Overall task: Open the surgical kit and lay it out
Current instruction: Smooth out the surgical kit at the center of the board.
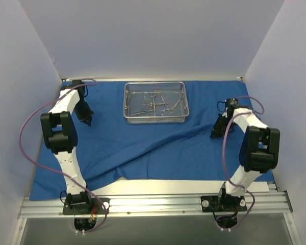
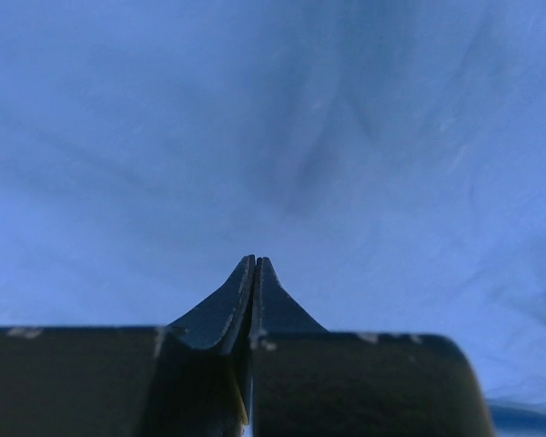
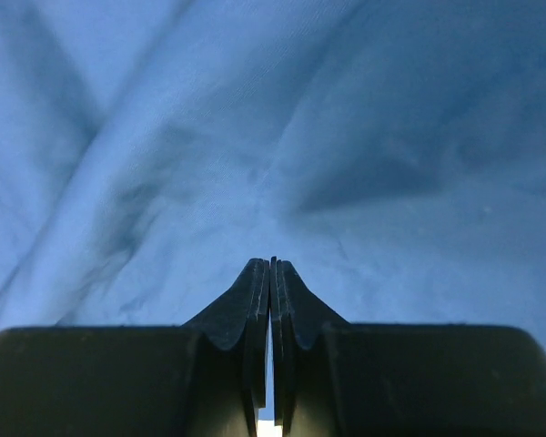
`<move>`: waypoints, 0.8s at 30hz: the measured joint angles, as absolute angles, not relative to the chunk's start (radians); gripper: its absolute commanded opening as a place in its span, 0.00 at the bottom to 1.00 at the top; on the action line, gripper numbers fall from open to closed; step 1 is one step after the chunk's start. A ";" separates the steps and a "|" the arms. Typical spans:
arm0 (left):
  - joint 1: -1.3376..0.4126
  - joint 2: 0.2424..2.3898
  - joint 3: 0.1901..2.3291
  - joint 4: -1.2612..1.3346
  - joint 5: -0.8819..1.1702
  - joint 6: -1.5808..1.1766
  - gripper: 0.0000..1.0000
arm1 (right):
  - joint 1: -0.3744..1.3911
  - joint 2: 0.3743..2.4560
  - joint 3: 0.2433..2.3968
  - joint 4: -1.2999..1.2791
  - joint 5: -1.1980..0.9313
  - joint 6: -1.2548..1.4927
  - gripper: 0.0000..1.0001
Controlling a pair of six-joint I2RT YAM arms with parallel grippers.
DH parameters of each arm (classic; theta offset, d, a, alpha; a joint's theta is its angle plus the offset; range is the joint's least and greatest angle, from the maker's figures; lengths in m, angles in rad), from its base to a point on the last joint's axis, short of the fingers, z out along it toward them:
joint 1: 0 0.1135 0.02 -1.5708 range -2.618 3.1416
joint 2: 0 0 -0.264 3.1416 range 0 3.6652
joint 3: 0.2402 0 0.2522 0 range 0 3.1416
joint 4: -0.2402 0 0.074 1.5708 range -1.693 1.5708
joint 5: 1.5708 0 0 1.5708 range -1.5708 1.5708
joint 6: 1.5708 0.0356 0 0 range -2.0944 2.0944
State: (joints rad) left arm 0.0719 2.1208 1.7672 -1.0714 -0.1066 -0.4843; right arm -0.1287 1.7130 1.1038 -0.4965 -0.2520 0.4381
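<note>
Left gripper (image 1: 86, 120) and right gripper (image 1: 215, 133) both pinched closed, nothing seen between jaws, low over cloth (image 1: 143, 148). Tray (image 1: 155, 121) sits between them, slightly farther, long axis left-right.

- No text, label, brand, number or sign can be read in any view.
- Left gripper (image 2: 256, 263): the left wrist view shows a few pale marks along the top edge of its black body. They are too blurred to read as characters.
</note>
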 measured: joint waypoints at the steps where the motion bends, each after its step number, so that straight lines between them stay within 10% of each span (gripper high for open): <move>1: 0.071 2.138 1.774 -1.068 -0.099 -0.480 0.02 | -0.127 1.728 1.100 -0.489 -0.252 0.438 0.00; 24: 0.113 2.136 1.694 -1.043 -0.013 -0.457 0.02 | -0.171 1.596 1.204 -0.807 0.067 0.542 0.00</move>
